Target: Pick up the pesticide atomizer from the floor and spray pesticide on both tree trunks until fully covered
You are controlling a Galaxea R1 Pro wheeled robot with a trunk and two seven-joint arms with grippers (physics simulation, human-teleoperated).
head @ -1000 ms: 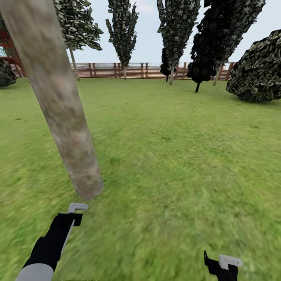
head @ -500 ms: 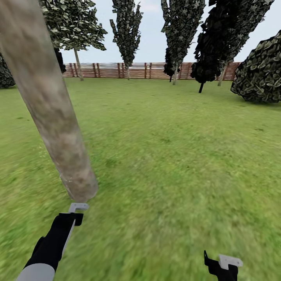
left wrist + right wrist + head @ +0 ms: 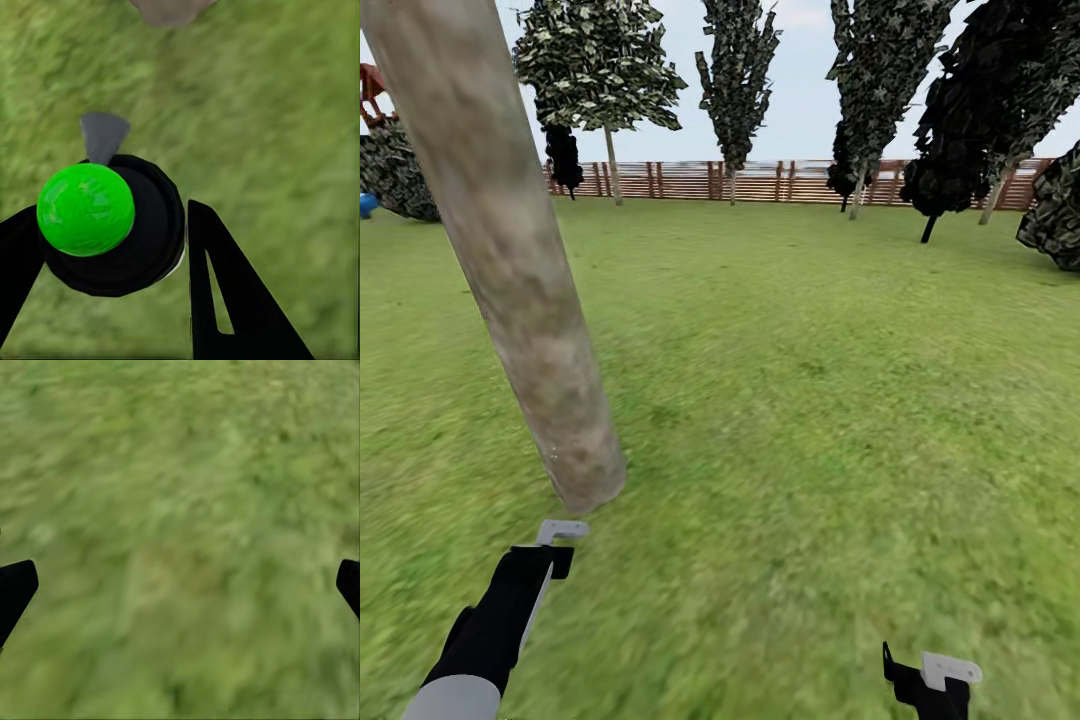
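Observation:
A thick grey-tan mottled tree trunk [image 3: 510, 260] leans across the left of the head view and meets the grass floor [image 3: 810, 420] just ahead of my left arm. Its base [image 3: 169, 9] shows at the edge of the left wrist view. The pesticide atomizer [image 3: 112, 232], a round black body with a green ball top and a grey nozzle [image 3: 103, 135], sits between my left gripper's black fingers [image 3: 225, 292]. My left gripper [image 3: 556, 545] is shut on it, the nozzle toward the trunk. My right gripper [image 3: 180, 585] hangs open over bare grass, low at the right [image 3: 930, 680].
A brown slat fence [image 3: 760, 182] closes the lawn far ahead. Several tall dark-leaved trees [image 3: 738, 70] stand along it, and a round leafy bush [image 3: 1055, 215] sits at the far right. Open grass stretches ahead and to the right.
The whole head view has shifted: the far trees and fence slid to the right, so the camera has turned left. Both arms keep their places in the picture.

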